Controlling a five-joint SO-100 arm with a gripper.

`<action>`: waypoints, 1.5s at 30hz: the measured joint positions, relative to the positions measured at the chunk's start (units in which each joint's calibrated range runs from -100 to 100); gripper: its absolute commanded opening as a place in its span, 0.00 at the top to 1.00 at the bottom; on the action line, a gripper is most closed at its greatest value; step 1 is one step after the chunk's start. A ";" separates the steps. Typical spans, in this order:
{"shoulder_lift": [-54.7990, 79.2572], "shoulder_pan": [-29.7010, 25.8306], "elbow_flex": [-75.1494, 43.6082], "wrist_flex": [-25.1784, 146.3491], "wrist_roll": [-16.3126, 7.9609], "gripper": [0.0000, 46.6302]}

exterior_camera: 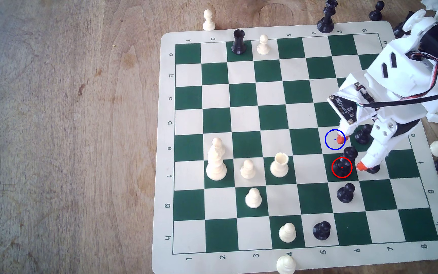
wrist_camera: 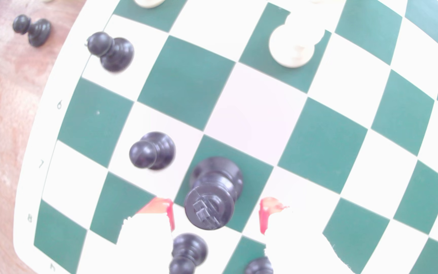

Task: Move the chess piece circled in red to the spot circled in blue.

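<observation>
A green-and-cream roll-up chess mat lies on a worn wooden table. A flat-topped black plastic rook stands at the mat's 11 o'clock, a cream pawn beside it. A tall cream piece stands toward 9 o'clock.

Between my gripper's matt white plastic jaws with their orange tips I see the chess piece in smooth, faintly glossy black plastic, standing on the matt, slightly rippled board mat over the worn, grainy wooden table.
</observation>
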 measured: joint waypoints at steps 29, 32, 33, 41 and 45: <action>3.02 -1.18 -3.34 -0.56 -0.98 0.73; 3.02 -1.77 -3.34 -0.16 -0.98 0.74; 3.02 -1.92 -3.34 -0.16 -0.98 0.75; 3.02 -3.10 -3.34 1.04 -1.27 1.00; 3.02 -3.10 -3.34 1.75 -1.27 1.00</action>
